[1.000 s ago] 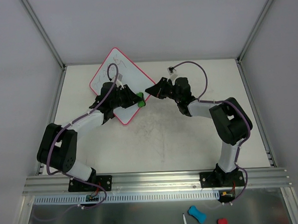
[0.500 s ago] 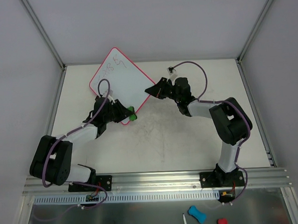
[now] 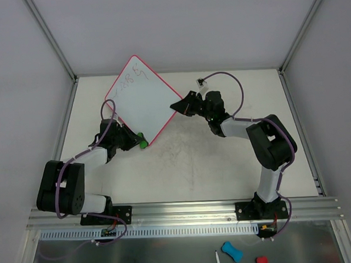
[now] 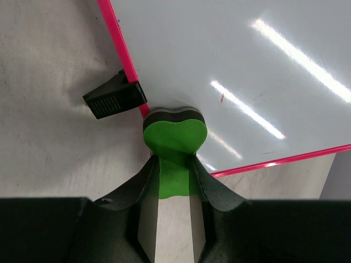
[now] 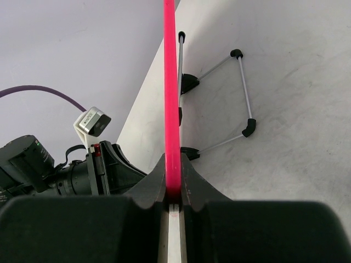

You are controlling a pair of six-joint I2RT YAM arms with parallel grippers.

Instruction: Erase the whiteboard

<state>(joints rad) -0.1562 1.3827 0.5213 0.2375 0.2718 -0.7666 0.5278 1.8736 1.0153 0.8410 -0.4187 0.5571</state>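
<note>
**Eraser at the near corner, scribbles along a far edge**

The whiteboard sits in the 11 o'clock part of the desk, turned so its corners point like a diamond; the top view shows thin scribbles only along its upper-left edge, from near the 12 o'clock corner towards the 9 o'clock one, the rest of the face reading clean.

The left end effector is closed on a green eraser, whose head rests at the board's 6 o'clock corner, right on the pink rim; the right end effector is clamped on that rim at the 3 o'clock corner, edge-on between its fingers in the wrist view, and seems to be steadying the board.

The coming stroke turns on one line: the marks lie at 12 o'clock from the eraser, across the board; the left arm is the one carrying the tool, so the reach is probably its own.

Around it: a black ribbed block touches the rim just at 10 o'clock of the eraser head; a wire stand rests on the desk behind the board. Nothing stands on the white face along the path; the block looks like the only thing to catch on.
</note>
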